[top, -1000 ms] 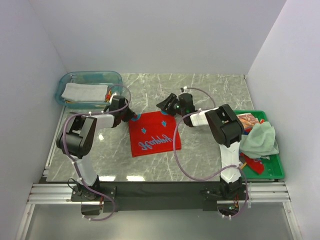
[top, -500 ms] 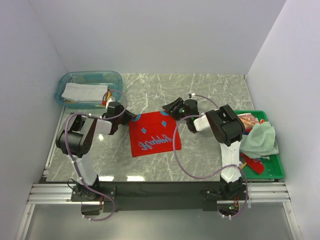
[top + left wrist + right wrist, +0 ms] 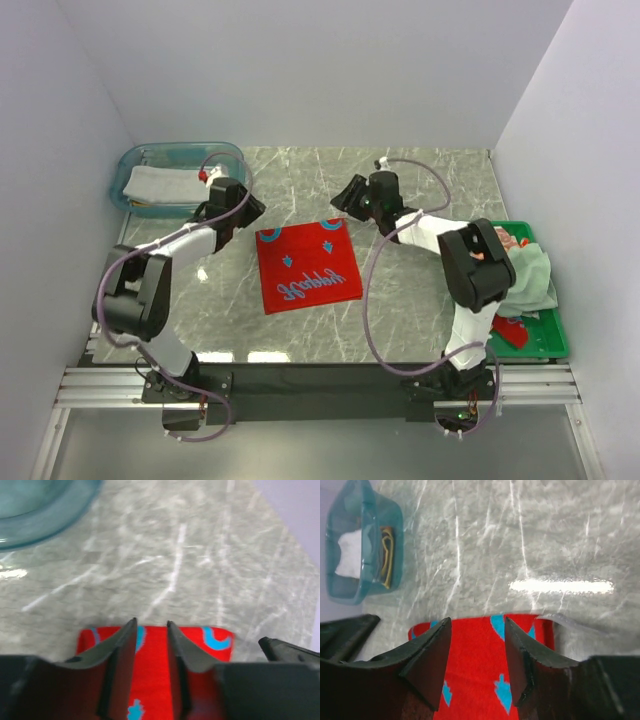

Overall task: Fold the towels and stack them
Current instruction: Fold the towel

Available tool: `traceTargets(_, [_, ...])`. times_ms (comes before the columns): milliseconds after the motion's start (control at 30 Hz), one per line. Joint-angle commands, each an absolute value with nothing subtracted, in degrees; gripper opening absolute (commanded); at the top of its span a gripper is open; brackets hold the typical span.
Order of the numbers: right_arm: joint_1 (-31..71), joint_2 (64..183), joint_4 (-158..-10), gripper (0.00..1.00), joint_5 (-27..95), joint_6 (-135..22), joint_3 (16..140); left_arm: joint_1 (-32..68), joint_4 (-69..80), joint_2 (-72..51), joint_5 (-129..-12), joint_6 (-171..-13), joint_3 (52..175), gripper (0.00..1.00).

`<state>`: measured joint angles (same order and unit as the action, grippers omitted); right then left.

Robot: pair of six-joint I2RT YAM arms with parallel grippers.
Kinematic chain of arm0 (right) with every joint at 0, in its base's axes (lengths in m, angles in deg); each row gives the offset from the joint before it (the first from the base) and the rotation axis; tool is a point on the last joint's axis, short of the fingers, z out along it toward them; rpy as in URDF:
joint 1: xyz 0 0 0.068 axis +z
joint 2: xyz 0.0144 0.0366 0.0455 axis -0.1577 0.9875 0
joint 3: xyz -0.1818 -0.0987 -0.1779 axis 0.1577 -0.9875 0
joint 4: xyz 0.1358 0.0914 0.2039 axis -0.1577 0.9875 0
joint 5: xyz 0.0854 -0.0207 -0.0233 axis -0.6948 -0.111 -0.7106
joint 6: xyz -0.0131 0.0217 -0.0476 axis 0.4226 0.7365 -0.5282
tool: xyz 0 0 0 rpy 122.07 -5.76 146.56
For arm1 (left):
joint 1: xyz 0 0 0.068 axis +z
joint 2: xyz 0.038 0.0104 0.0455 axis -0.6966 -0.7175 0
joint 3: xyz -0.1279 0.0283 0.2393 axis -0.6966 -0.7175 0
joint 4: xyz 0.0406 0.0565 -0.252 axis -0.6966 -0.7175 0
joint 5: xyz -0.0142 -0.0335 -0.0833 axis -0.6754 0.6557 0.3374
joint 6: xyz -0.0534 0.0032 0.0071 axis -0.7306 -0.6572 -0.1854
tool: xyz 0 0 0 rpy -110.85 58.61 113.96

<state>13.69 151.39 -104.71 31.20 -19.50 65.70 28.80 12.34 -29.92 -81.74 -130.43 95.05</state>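
Observation:
A folded red towel (image 3: 305, 265) with blue patterns lies flat in the middle of the table. My left gripper (image 3: 248, 212) hovers just off its far left corner, open, nothing between the fingers; the left wrist view shows the red towel (image 3: 152, 670) under the gripper (image 3: 151, 625). My right gripper (image 3: 352, 192) hangs open beyond the far right corner, with the red towel (image 3: 475, 680) below the gripper (image 3: 477, 622). A pale grey-white towel (image 3: 160, 183) lies folded in the teal tub (image 3: 180, 146). A pale green towel (image 3: 530, 275) sits crumpled in the green crate (image 3: 555, 345).
The teal tub (image 3: 360, 545) stands at the back left, with an orange-brown towel (image 3: 387, 555) beside the white one (image 3: 347, 555). The green crate, at the right edge, also holds a red cloth (image 3: 510, 330). White walls close in the table on three sides.
The left gripper has opened and let go of the red towel's far left corner, then drawn back and up. The right gripper has also pulled back from the towel. The towel lies flatter.

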Motion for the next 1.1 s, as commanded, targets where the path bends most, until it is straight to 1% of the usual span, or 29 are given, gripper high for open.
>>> traceTargets(0, [16.8,144.9,-90.7,0.52,34.3,-30.5,68.9,26.2,4.6,-26.1,-86.2,-126.9,97.2,0.33])
traceTargets(33, [17.5,144.2,-87.3,0.50,34.7,-31.5,68.9,25.9,4.3,-26.2,-86.5,-126.9,97.1,0.31])
traceTargets(67, [19.0,143.7,-85.7,0.50,34.9,-32.3,68.6,25.3,4.4,-26.7,-86.6,-126.9,95.9,0.26])
traceTargets(100, [19.7,142.8,-84.8,0.49,35.5,-33.6,68.4,25.3,4.7,-27.1,-86.6,-127.1,95.5,0.24])
traceTargets(167, [21.2,142.1,-81.6,0.43,36.1,-34.2,66.8,25.3,4.7,-28.8,-86.9,-127.5,95.1,0.19])
traceTargets(200, [22.6,141.7,-81.0,0.42,35.7,-34.5,66.1,25.3,4.6,-29.6,-87.3,-127.5,95.3,0.18])
traceTargets(267, [23.8,141.6,-79.0,0.42,35.8,-34.4,64.6,25.3,3.8,-32.2,-89.4,-127.2,96.2,0.14])
traceTargets(400, [26.2,140.6,-76.6,0.41,37.5,-33.9,61.4,25.3,0.9,-36.9,-92.9,-126.6,98.5,0.11])
traceTargets(500, [26.5,139.4,-74.7,0.41,38.3,-34.2,59.2,25.3,-2.2,-40.4,-93.9,-126.2,100.7,0.14])
traceTargets(633, [27.3,137.3,-70.7,0.41,40.6,-35.6,57.1,25.3,-4.4,-41.3,-95.5,-126.3,101.4,0.19])
traceTargets(700, [27.9,135.9,-70.0,0.42,41.3,-36.3,55.9,25.3,-4.7,-39.7,-96.5,-126.0,101.2,0.26])
traceTargets(733, [28.1,135.4,-69.9,0.41,41.3,-36.6,55.6,25.2,-4.9,-38.9,-96.6,-125.8,101.3,0.32])
traceTargets(800, [28.1,134.5,-69.9,0.41,42.7,-37.0,54.8,24.5,-5.8,-35.9,-97.8,-125.1,101.9,0.39])
traceTargets(867, [28.4,134.0,-69.2,0.41,43.2,-37.1,54.8,22.6,-8.8,-33.0,-100.9,-124.6,103.6,0.48])
traceTargets(900, [28.5,133.6,-69.0,0.42,43.6,-37.1,54.8,21.8,-10.1,-32.0,-101.9,-124.2,104.0,0.54])
traceTargets(933, [28.7,133.3,-68.6,0.41,43.8,-37.2,54.8,21.0,-12.3,-31.2,-104.1,-124.2,104.5,0.58])
traceTargets(967, [28.9,133.2,-68.6,0.41,43.9,-37.3,54.8,19.4,-13.6,-29.6,-104.7,-124.2,104.5,0.71])
traceTargets(1000, [29.1,132.9,-68.6,0.42,43.9,-37.6,54.7,18.8,-14.7,-29.0,-105.2,-125.0,104.5,0.76])
traceTargets(1033, [29.1,132.9,-68.4,0.41,43.9,-37.7,54.7,18.1,-16.9,-28.3,-104.9,-125.6,103.8,0.78])
traceTargets(1067, [29.1,133.1,-68.4,0.41,43.7,-38.0,54.8,16.5,-17.5,-27.0,-105.0,-126.5,102.9,0.78])
